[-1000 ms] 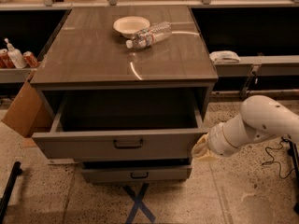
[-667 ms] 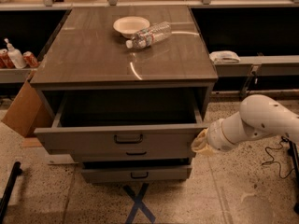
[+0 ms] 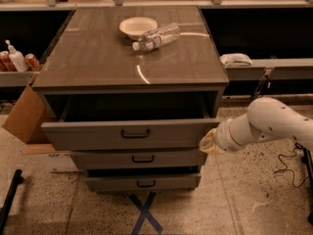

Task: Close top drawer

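The white arm (image 3: 274, 124) extends from the right (sloping slightly down), its hand (image 3: 209, 143) pointing left.

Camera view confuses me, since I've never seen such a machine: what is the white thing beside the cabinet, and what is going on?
The white thing is a robot arm. Its base is out of sight to the right. The single camera looks down at the front of a grey-brown cabinet. The yellowish tip of the arm is its claw. It sits at the right end of the top drawer, seemingly against the drawer front. That drawer stands pulled out. On the cabinet top are a bowl and a plastic bottle lying on its side. The claw carries no object that I can see.
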Controlling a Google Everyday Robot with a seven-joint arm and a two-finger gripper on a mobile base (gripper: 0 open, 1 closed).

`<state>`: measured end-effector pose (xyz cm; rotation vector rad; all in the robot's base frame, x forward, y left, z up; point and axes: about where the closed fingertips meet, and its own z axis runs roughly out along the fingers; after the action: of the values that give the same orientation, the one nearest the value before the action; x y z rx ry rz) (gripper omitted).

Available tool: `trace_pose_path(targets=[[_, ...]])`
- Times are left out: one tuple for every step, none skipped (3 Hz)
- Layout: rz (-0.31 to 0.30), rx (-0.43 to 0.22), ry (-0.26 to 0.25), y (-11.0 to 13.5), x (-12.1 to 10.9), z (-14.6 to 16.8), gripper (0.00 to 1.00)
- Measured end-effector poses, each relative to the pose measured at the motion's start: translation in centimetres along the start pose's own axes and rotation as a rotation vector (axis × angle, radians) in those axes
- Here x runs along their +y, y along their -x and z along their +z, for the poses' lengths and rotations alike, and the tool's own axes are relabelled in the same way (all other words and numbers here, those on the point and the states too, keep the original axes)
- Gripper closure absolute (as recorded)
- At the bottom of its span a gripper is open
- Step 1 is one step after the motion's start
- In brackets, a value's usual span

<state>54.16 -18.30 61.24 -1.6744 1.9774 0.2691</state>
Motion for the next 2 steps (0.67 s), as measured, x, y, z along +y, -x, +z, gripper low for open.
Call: trace_pose_path(targets=[[0.02,0.002,-0.031,0.6,-3.0,1.2,1.0],[0.041,0.0,-0.055,1.1,-5.5,2.2,1.0]])
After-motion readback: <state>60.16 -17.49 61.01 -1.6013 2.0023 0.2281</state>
